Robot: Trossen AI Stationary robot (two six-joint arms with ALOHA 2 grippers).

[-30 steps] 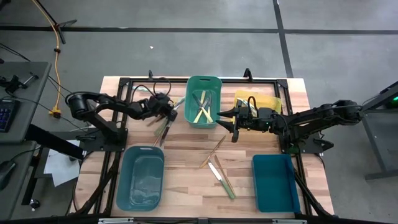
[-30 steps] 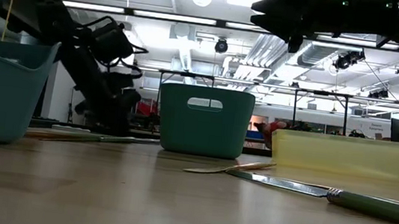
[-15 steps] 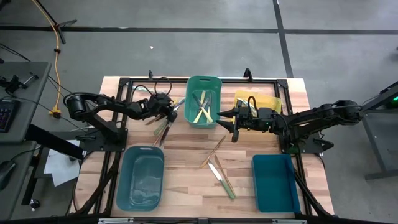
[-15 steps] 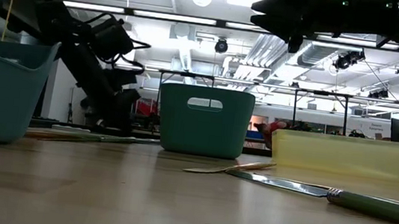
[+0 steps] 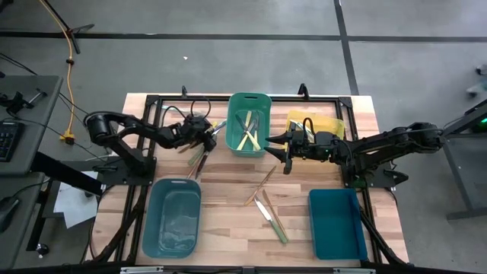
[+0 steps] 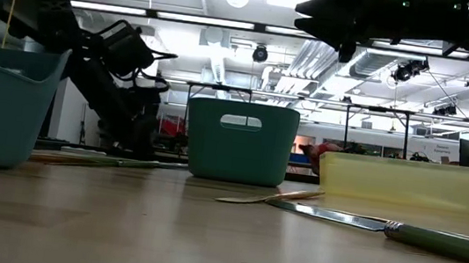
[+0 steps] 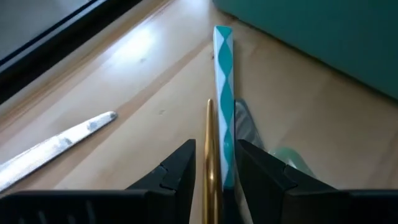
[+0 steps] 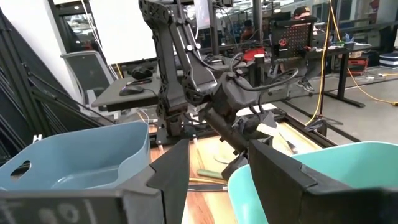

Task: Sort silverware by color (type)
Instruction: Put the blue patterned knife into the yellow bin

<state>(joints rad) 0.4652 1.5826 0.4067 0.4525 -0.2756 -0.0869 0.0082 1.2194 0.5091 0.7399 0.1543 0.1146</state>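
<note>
We saw the green bin (image 5: 249, 124) on the tabletop (image 5: 228, 221). Left of it, the left fingers (image 7: 180, 168) stood part open around a teal-handled utensil (image 7: 223, 93); right of it, the right fingers (image 8: 171, 168) hovered spread, empty.

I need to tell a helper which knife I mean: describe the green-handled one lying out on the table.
Start at the dark blue bin at the table's near right corner. Left of it lies a loose cluster of utensils; the green-handled knife is the one nearest the table's front edge, its metal blade pointing toward the green bin.

Pale wooden table (image 5: 228, 221) with visible grain, smooth glossy plastic bins (image 5: 249, 106), shiny metal knife blade (image 7: 56, 146)
</note>
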